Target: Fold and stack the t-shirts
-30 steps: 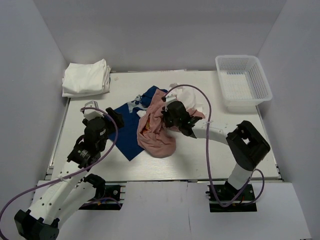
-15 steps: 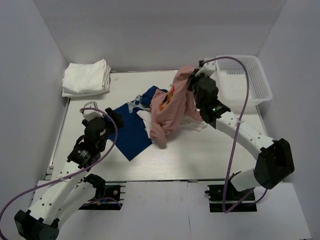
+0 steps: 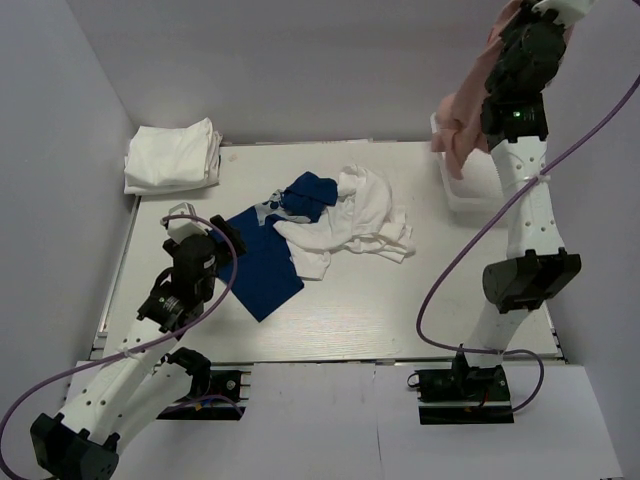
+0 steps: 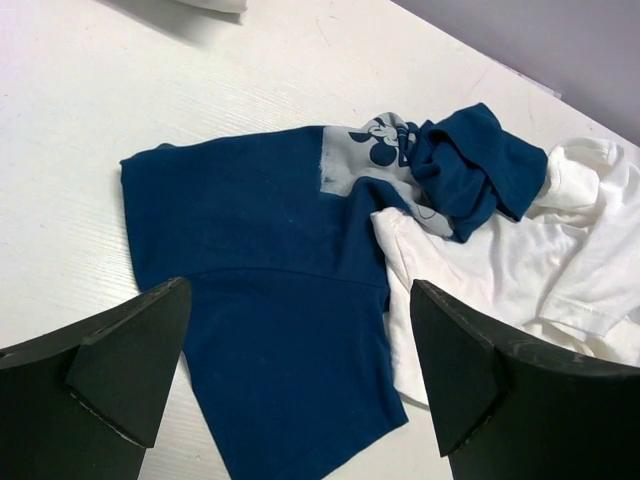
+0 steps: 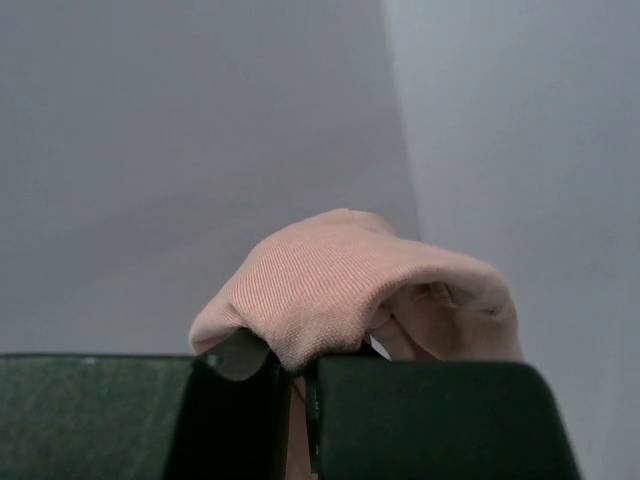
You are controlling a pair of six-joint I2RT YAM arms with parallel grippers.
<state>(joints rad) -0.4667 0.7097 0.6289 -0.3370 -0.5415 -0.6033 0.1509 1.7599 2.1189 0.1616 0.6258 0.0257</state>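
My right gripper (image 3: pixel 515 12) is raised high at the back right and shut on the dusty pink t-shirt (image 3: pixel 466 112), which hangs down over the basket's back-left corner. In the right wrist view the pink cloth (image 5: pixel 340 285) bulges over my closed fingers. The navy blue t-shirt (image 3: pixel 262 258) lies spread on the table, its grey print (image 4: pixel 362 152) showing. A crumpled white t-shirt (image 3: pixel 360 220) lies at its right, overlapping it. My left gripper (image 4: pixel 300 375) is open and empty above the navy shirt's left edge. A folded white pile (image 3: pixel 172 155) sits at the back left.
The white lattice basket (image 3: pixel 500 185) stands at the back right, mostly hidden behind my right arm and the hanging shirt. Grey walls close in on three sides. The table's (image 3: pixel 400 310) near half shows bare white surface.
My right arm has lifted the pink shirt off the pile and swung it up and to the back right, uncovering the white shirt. The left arm has not moved.
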